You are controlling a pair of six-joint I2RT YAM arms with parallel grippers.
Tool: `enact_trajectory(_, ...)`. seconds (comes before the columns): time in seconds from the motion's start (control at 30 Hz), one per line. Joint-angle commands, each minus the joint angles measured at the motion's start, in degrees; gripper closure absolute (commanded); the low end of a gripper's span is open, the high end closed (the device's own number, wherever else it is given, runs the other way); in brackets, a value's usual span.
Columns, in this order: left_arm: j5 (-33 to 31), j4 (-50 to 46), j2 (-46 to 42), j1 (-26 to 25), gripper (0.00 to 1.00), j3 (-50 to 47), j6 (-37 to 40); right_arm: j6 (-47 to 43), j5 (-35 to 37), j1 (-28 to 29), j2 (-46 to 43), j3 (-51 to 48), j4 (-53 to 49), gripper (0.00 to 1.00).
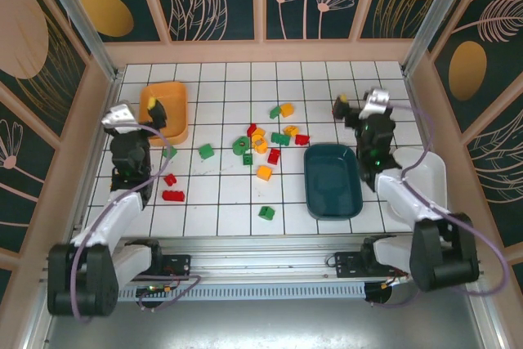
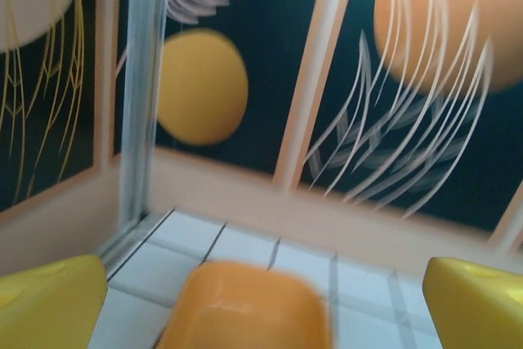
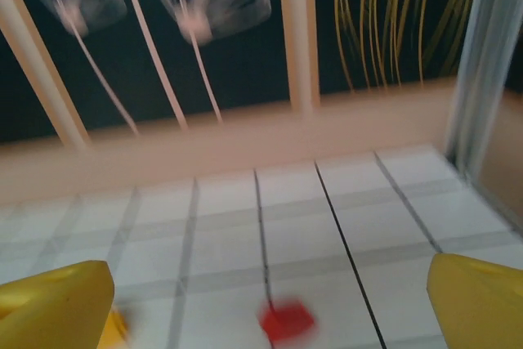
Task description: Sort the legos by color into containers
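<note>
Left tool (image 1: 159, 109) released, jaws wide, empty, over orange tray (image 1: 173, 87) at far left. Right tool (image 1: 341, 107) released, empty, above far right worktop (image 1: 212, 206). Legos (image 1: 263, 143) scattered mid worktop, 2 red ones near left. Teal tray (image 1: 333, 181) and white tray (image 1: 435, 171) near right.

- You see the orange tray (image 1: 176, 96) as smooth plastic with a soft sheen; the teal tray (image 1: 333, 194) looks glossier; the white tray (image 1: 437, 171) is smooth plastic too
- The legos (image 1: 264, 172) look to you like hard, shiny plastic
- Your table (image 1: 221, 202) has a smooth, faintly reflective white tiled top
- The fingers (image 2: 49, 304) look like glossy yellow plastic; the corner post (image 2: 143, 96) looks like brushed metal
</note>
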Motion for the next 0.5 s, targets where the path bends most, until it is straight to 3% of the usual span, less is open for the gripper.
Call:
enact_trajectory(0.0,-2.8,-22.0,-6.0,0.2,0.01,6.0,-22.2,16.9,2.6,-4.6,-2.2,8.7,-27.3,0.01)
enact_trajectory(0.03,-4.3,-29.0,-7.7,0.2,0.01,8.1,-29.9,21.6,-2.8,-7.5,-1.9,8.3,-28.8,0.01)
enact_trajectory(0.07,-4.3,-33.5,-9.1,0.1,0.01,9.0,-32.8,22.7,-10.5,-10.1,-1.5,7.3,-28.7,0.03)
enact_trajectory(0.1,-4.1,-36.5,-11.1,0.2,0.01,8.7,-34.0,23.5,-15.7,-11.2,-1.1,6.8,-29.4,0.2)
enact_trajectory(0.13,-5.1,-38.6,-13.1,0.2,0.01,7.5,-37.2,24.0,-15.8,-10.7,-0.2,7.1,-32.7,0.32)
enact_trajectory(0.2,-3.8,-38.9,-17.2,0.2,0.01,3.5,-40.8,23.7,-13.7,-9.2,1.4,7.7,-38.7,0.43)
enact_trajectory(0.3,7.1,-36.5,-21.4,0.2,0.01,-0.5,-38.2,23.5,-14.8,-8.4,3.0,6.2,-45.0,0.42)
enact_trajectory(0.47,17.1,-40.7,-18.0,0.2,0.02,0.4,-36.3,24.8,-15.3,-7.9,3.0,0.4,-48.3,0.36)
